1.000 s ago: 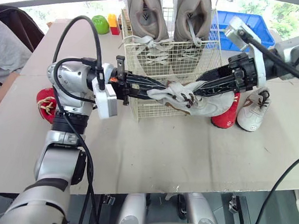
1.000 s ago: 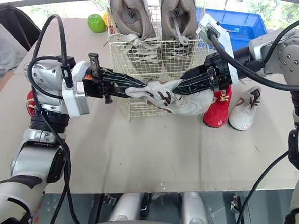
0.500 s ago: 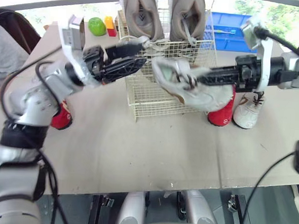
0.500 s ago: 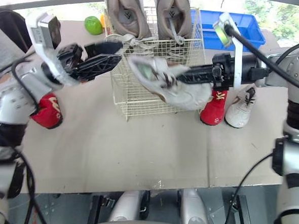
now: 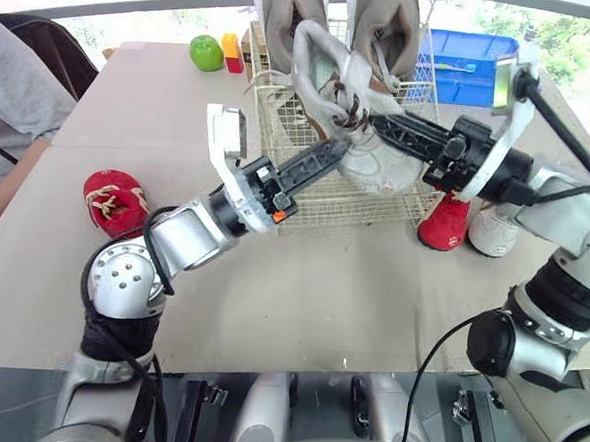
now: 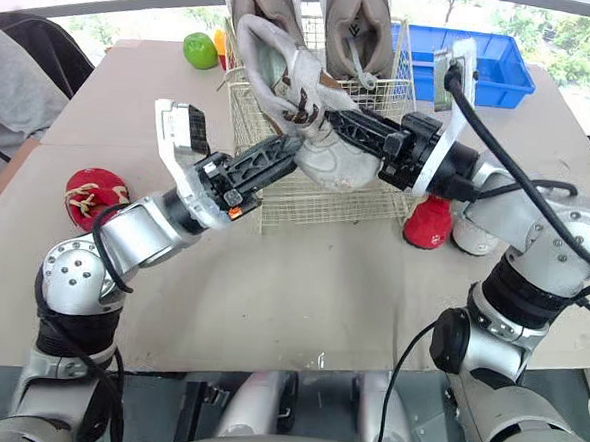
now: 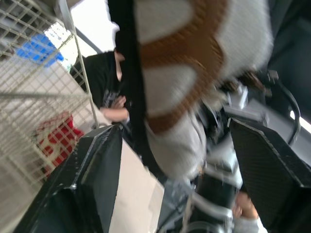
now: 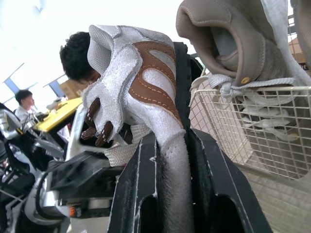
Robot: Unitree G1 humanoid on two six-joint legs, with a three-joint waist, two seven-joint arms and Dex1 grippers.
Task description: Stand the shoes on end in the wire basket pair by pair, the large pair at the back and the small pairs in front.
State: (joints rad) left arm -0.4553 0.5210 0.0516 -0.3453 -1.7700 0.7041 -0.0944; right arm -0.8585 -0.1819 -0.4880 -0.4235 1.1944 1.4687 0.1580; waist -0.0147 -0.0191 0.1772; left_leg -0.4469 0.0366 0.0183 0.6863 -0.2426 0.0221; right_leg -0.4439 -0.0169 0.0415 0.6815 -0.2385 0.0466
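Left eye view: at the table's [image 5: 270, 310] 9 o'clock lies a red shoe [image 5: 114, 198], the left gripper [image 5: 331, 155] gapes wide beneath the white-and-brown sneaker [image 5: 335, 93] over the wire basket's [image 5: 366, 207] 6 o'clock side, and the right gripper [image 5: 381, 126] pinches the sneaker from 3 o'clock.

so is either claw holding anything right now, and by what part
The right claw is shut on the white shoe, by its forefoot. The left claw is open.

Table [image 5: 321, 283]: wire basket [image 5: 361, 203], L red shoe [image 5: 116, 200], R red shoe [image 5: 443, 222] & white shoe [image 5: 493, 233], green apple [image 5: 204, 52]
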